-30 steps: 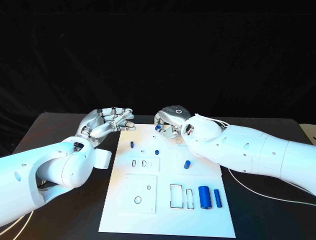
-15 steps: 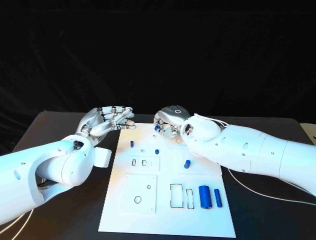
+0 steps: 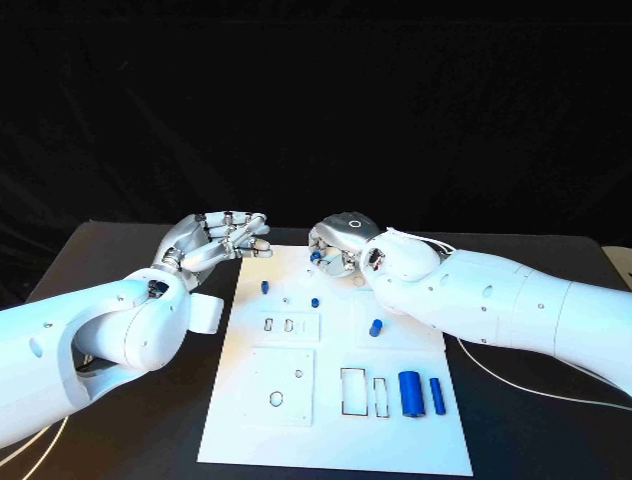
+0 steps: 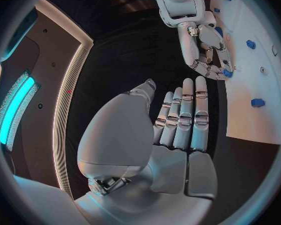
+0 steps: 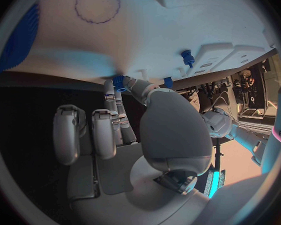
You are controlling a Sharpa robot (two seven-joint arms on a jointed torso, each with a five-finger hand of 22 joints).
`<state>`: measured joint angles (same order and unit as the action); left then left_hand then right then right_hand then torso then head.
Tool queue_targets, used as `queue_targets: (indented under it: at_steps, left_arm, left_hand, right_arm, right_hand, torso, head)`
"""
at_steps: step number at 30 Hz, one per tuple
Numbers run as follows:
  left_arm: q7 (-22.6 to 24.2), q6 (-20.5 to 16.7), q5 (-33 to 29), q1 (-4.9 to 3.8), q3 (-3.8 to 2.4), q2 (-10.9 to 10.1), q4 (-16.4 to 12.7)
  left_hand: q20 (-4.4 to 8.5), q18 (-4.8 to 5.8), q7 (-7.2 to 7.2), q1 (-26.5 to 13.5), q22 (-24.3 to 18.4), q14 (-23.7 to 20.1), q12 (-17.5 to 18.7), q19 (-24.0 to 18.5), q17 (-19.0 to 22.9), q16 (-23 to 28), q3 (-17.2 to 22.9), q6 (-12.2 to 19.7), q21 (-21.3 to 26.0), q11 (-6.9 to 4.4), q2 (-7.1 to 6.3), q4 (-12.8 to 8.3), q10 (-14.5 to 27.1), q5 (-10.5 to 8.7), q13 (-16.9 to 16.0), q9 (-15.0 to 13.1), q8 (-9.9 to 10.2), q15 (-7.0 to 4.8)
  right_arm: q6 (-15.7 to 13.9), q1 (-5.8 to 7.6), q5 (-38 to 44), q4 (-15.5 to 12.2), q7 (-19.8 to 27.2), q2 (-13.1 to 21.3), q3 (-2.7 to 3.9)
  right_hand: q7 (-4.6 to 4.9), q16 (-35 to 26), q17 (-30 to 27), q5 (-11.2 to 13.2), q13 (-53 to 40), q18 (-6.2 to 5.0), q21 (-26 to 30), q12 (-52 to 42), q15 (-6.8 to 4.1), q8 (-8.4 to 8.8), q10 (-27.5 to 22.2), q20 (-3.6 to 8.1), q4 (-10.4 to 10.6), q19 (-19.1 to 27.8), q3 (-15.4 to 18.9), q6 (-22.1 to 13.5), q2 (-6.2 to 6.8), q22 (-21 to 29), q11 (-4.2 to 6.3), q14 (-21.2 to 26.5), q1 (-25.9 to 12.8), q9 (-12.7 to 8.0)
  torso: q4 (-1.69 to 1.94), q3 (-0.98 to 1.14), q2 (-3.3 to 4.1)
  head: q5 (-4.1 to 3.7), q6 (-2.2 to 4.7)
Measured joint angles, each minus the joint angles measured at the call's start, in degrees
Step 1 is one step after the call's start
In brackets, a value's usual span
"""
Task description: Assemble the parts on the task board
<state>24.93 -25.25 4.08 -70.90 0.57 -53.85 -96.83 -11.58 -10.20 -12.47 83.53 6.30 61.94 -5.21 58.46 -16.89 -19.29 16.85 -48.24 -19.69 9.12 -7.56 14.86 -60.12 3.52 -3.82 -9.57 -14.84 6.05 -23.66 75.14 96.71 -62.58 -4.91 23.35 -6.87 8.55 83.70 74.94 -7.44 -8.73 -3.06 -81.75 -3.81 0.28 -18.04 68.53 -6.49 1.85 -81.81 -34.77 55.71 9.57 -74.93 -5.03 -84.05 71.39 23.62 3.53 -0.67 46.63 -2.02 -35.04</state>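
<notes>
Right hand (image 3: 339, 250) pinches a small blue part (image 3: 316, 256) at the far edge of the task board (image 3: 403, 440) (grip looks thin, partly hidden). Left hand (image 3: 212, 243) hovers just off the board's far left corner, fingers loosely curled, holding nothing. Risk: part slips or tilts, missing its socket.
</notes>
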Motion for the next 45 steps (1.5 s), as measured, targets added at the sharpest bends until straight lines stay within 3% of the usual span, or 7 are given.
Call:
queue_targets:
  at_steps: [8, 19, 26, 30, 32, 36, 45]
  left_arm:
    - [-0.06, 0.07, 0.00, -0.01, 0.00, -0.02, 0.05]
    - [-0.16, 0.17, 0.00, -0.03, 0.01, -0.64, 0.12]
    - [-0.21, 0.26, 0.01, -0.04, 0.01, -1.01, 0.12]
    - [-0.23, 0.37, 0.00, -0.04, 0.01, -0.96, 0.21]
    - [-0.24, 0.43, 0.00, -0.04, 0.01, -0.90, 0.28]
    - [-0.26, 0.56, 0.00, -0.04, 0.01, -0.78, 0.33]
    - [-0.30, 0.78, 0.00, -0.04, 0.02, -0.65, 0.46]
  left_hand:
    - [0.00, 0.00, 0.21, 0.00, 0.00, 0.00, 0.21, 0.00, -0.07, 0.00, 0.17, 0.21, 0.00, 0.21, 0.00, -0.16, 0.22, 0.00, 0.00, 0.00, 0.00, 0.00]
    - [0.00, 0.00, 0.21, 0.00, 0.00, 0.00, 0.21, 0.00, -0.06, 0.00, 0.16, 0.21, 0.00, 0.21, 0.00, -0.16, 0.22, 0.00, 0.00, 0.00, 0.00, 0.00]
    - [0.00, 0.00, 0.21, 0.00, 0.00, 0.00, 0.21, 0.00, -0.13, 0.00, 0.16, 0.21, 0.00, 0.21, 0.00, -0.16, 0.22, 0.00, 0.00, 0.00, 0.00, 0.00]
    - [0.00, 0.00, 0.21, 0.00, 0.00, 0.00, 0.21, 0.00, -0.13, 0.00, 0.16, 0.21, 0.00, 0.21, 0.00, -0.16, 0.22, 0.00, 0.00, 0.00, 0.00, 0.00]
    - [0.00, 0.01, 0.21, 0.00, 0.00, 0.00, 0.21, 0.00, -0.13, 0.00, 0.16, 0.21, 0.00, 0.21, 0.00, -0.16, 0.22, 0.00, 0.00, 0.00, 0.00, 0.00]
    - [0.00, 0.01, 0.21, 0.00, 0.00, 0.00, 0.21, 0.00, -0.13, 0.00, 0.16, 0.21, 0.00, 0.21, 0.00, -0.16, 0.22, 0.00, 0.00, 0.00, 0.00, 0.00]
    - [0.00, 0.00, 0.21, 0.00, -0.06, 0.00, 0.21, 0.00, -0.18, 0.00, 0.16, 0.21, 0.00, 0.21, 0.00, -0.16, 0.22, 0.00, 0.00, -0.01, 0.00, 0.00]
  right_arm:
    - [-0.24, 0.10, 0.00, -0.86, -0.30, 0.84, 0.03]
    - [-1.60, 1.60, -0.37, -11.09, -1.02, 10.04, 0.77]
    - [-1.33, 2.96, -4.18, -17.69, -1.13, 18.11, 1.49]
    - [0.54, 3.44, -7.71, -18.99, -1.34, 21.29, 1.64]
    - [2.19, 3.53, -9.49, -19.13, -1.63, 22.26, 1.66]
    - [5.11, 3.55, -11.89, -18.99, -2.21, 22.86, 1.67]
    - [8.81, 3.04, -14.63, -16.82, -3.08, 21.87, 1.57]
  right_hand:
    - [0.88, -0.89, -2.82, 1.55, 1.03, 0.00, 3.10, 0.10, 0.85, 3.91, -5.28, -1.07, 1.27, 2.77, 1.64, -5.26, 2.63, 2.04, -1.02, 0.12, -1.93, -0.84]
    - [0.87, -0.89, -2.90, 1.39, 0.88, 0.00, 3.10, -1.10, 0.85, 4.42, -5.10, -1.09, 2.60, 2.76, 4.39, -5.36, 3.58, 1.72, -0.87, 0.12, -2.59, -0.56]
    - [0.76, 0.16, -0.64, 0.65, -0.50, -0.01, 1.19, -4.19, 0.82, 4.76, 1.49, -0.24, 2.97, 0.80, 5.08, -3.79, 3.68, -0.02, -0.03, 0.10, -1.56, -0.11]
    - [0.02, 0.79, 0.02, -0.25, -4.60, -0.01, -0.09, -9.96, -0.87, 4.98, 9.24, 0.75, 3.25, -0.60, 6.67, -3.10, 4.47, -0.02, 1.69, 0.09, -0.78, 0.25]
    - [-0.92, 1.79, 0.02, -1.65, -20.06, -0.01, -0.98, -24.81, -1.46, 4.49, 6.41, 1.58, 3.76, -1.43, 10.68, -4.74, 4.53, -0.02, 2.17, -0.01, 0.38, 1.49]
    - [-0.03, 3.34, 0.02, -2.45, -51.89, -0.01, -2.01, -56.61, -1.19, 2.69, 5.72, 1.15, 6.64, -2.21, 14.66, -7.06, 3.65, -0.02, 1.51, 0.12, 1.26, 3.29]
    - [0.40, 3.46, 0.01, -2.67, -64.58, 0.93, -3.58, -69.45, -0.79, 1.46, 8.92, 0.72, 8.98, -2.20, 17.59, -8.79, 2.96, -0.01, 0.84, 0.12, 2.54, 4.19]
  torso:
    - [-0.04, 0.03, 0.01]
    - [-0.53, 0.11, -0.09]
    - [-0.85, 0.19, -0.18]
    - [-1.10, 0.26, -0.27]
    - [-1.27, 0.30, -0.30]
    - [-1.47, 0.37, -0.31]
    - [-1.41, 0.40, -0.31]
  head:
    - [0.08, 0.18]
    - [0.40, 0.59]
    - [0.35, 0.87]
    - [0.27, 0.93]
    - [0.27, 0.94]
    - [0.27, 0.88]
    - [-0.01, 0.57]
